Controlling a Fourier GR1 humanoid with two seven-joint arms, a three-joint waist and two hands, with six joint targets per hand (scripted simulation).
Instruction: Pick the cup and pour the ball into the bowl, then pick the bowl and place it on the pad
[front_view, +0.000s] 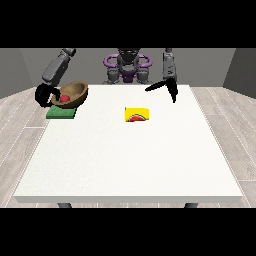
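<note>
A brown wooden bowl (74, 93) sits tilted just above the green pad (61, 113) at the table's far left. A red ball (64, 99) lies inside it. The hand at the view's left (44, 94) has its black fingers curled round the bowl's left rim. A yellow cup (137, 114) with a red and green picture lies on its side near the table's middle. The hand at the view's right (166, 87) hangs above the far table edge, fingers spread straight, holding nothing.
The white table (130, 155) stretches wide toward the camera in front of the cup and pad. The robot's body (127, 67) stands behind the far edge.
</note>
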